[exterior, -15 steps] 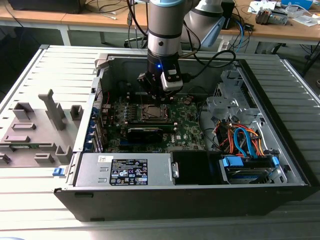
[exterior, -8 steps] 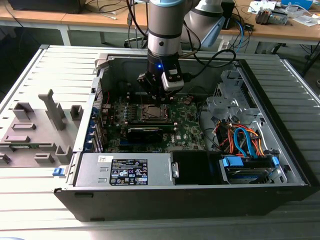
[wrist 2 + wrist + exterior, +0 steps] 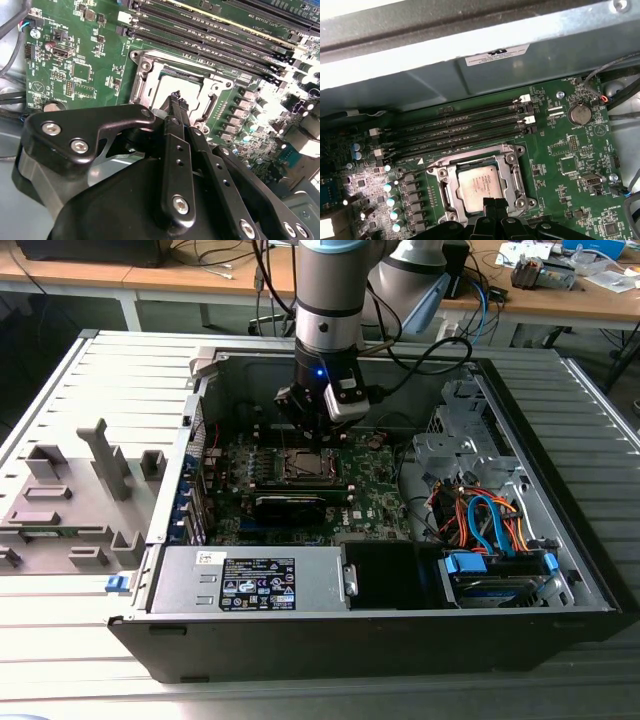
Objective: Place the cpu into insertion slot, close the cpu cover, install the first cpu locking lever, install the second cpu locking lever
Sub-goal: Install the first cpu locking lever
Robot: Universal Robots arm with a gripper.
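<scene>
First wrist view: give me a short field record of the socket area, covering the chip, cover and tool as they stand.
cpu: lies flat in the insertion slot, metal face up
cpu cover: appears to be down, framing the chip
tool: fingers together, nothing between them, tips over the chip's near edge; contact cannot be told
surroundings: memory slots run alongside the socket on the green motherboard

Lab or workshop: open computer case [image 3: 300, 585] on slatted metal bench [image 3: 60, 380], wooden desks [image 3: 200, 278] behind.
</scene>
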